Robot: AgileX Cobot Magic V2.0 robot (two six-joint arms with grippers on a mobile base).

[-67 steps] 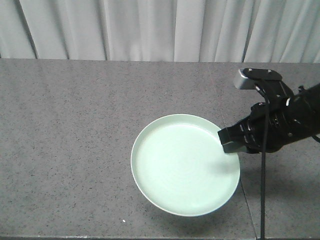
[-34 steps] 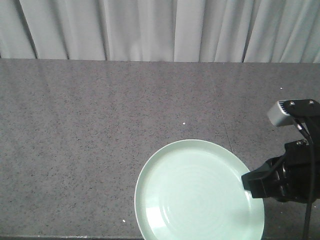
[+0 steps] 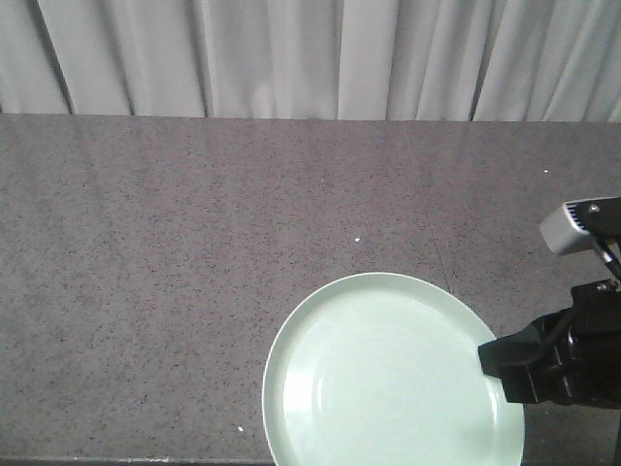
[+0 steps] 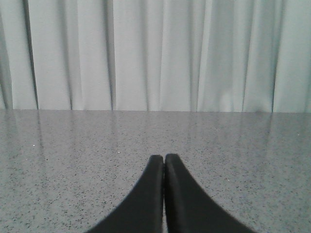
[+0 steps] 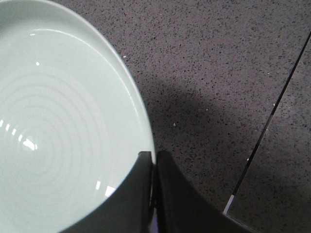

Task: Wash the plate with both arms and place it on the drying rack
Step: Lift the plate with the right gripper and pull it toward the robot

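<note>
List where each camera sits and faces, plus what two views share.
Front: high, looking down on the grey speckled stone counter toward the white curtain; right hand grips the round pale mint-green plate.
Left wrist: low over the counter, facing the curtain; left hand shut, empty.
Right wrist: looking down at the plate's rim in the right hand.
Shared by front and right wrist: plate, right hand.

Grey speckled stone counter [image 3: 175,272], thin seam [image 5: 276,106], tiny white flecks

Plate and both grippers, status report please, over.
Right gripper shut on plate rim. Left gripper shut, empty. Plate over grey counter; drying rack not in view, no obstacle in view.
</note>
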